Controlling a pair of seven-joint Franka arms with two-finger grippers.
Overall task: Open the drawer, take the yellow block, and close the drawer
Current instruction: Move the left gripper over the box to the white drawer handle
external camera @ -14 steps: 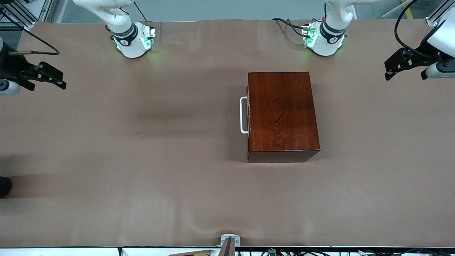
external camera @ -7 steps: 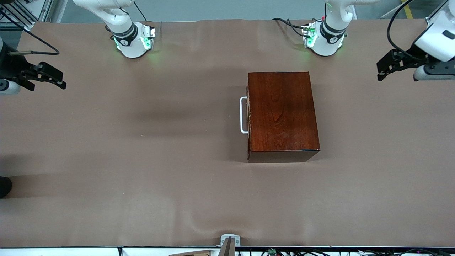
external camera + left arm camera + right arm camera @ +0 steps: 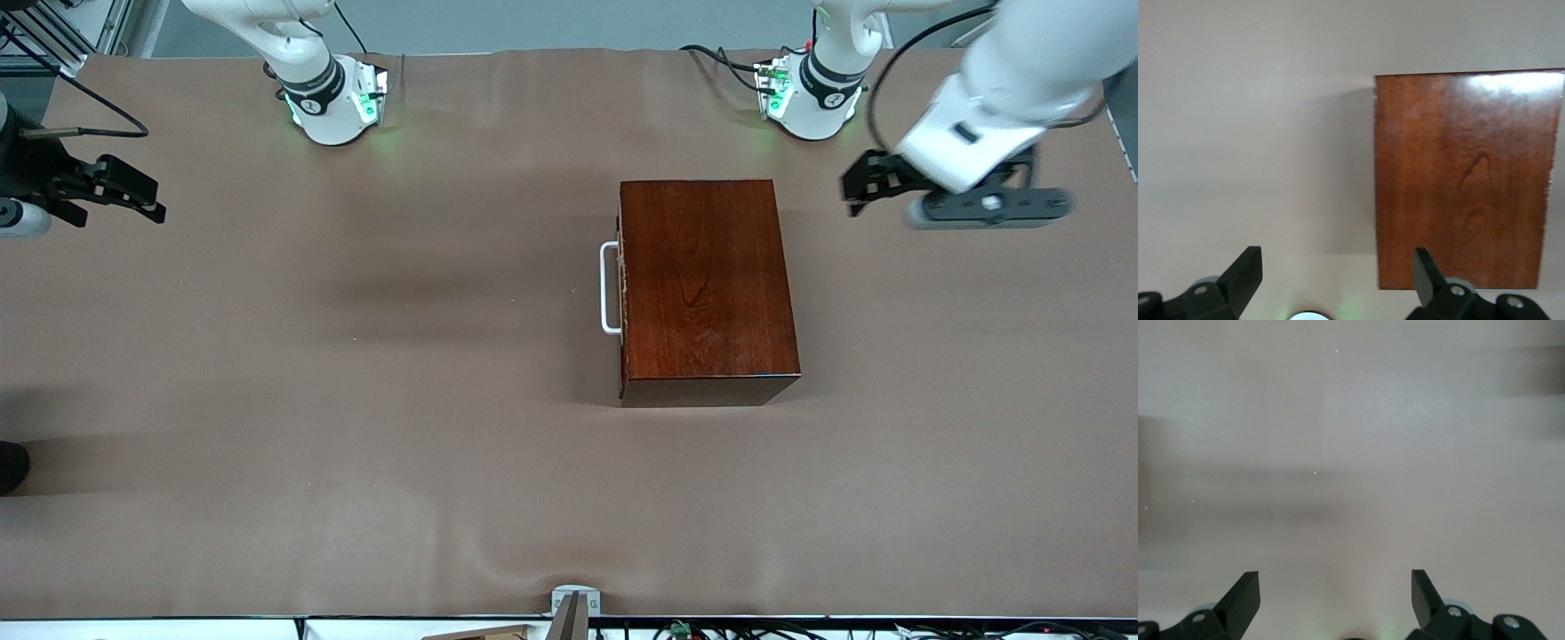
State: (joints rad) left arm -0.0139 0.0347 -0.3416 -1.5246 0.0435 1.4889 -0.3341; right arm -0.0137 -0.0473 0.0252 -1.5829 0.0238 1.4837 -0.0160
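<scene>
The mahogany box (image 3: 707,284) stands mid-table. Its drawer is shut, with only the thin front edge (image 3: 621,356) and the white loop handle (image 3: 608,289) showing, turned toward the right arm's end. The yellow block is hidden. My left gripper (image 3: 858,188) is open and empty, in the air over bare table beside the box's corner by the left arm's base. In the left wrist view the box's top (image 3: 1465,180) lies ahead of the open left gripper (image 3: 1338,261). My right gripper (image 3: 147,197) waits open and empty at the right arm's end, over bare table in its wrist view (image 3: 1336,583).
Brown cloth (image 3: 356,400) covers the whole table. The two arm bases (image 3: 333,102) (image 3: 813,93) stand along the edge farthest from the front camera. A small grey bracket (image 3: 575,603) sits at the edge nearest that camera.
My left arm has swung in from the left arm's end of the table toward the box. The right arm, the box and the drawer have not moved.
</scene>
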